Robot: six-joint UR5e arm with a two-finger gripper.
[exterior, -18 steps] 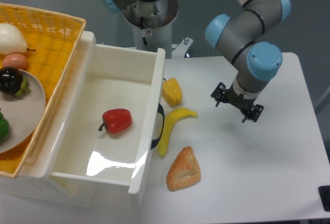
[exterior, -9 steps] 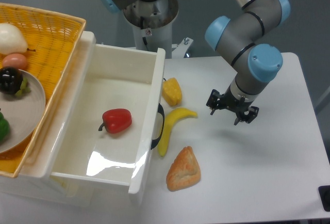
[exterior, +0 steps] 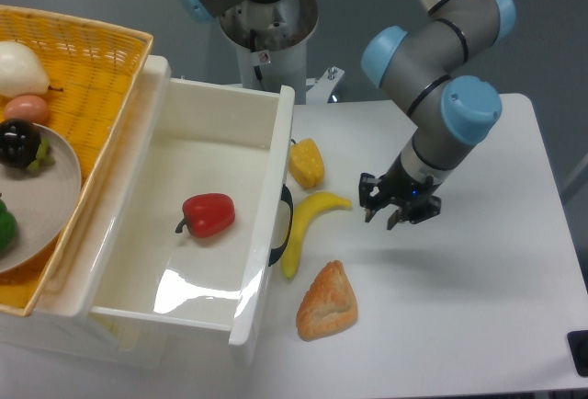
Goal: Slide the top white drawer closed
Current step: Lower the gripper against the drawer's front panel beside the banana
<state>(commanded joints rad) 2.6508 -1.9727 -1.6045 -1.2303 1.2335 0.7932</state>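
Hovering near banana (exterior: 308, 224), gripper (exterior: 384, 218) fingers apart, gripping nothing; top white drawer (exterior: 262, 233) standing fully open, closing push not yet begun.

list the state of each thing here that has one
top white drawer: pulled open, red pepper inside
hand: above the table, holding nothing; open or shut unclear
banana: lying by the drawer front
bread: lying on the table
yellow basket: on the cabinet, holding a plate
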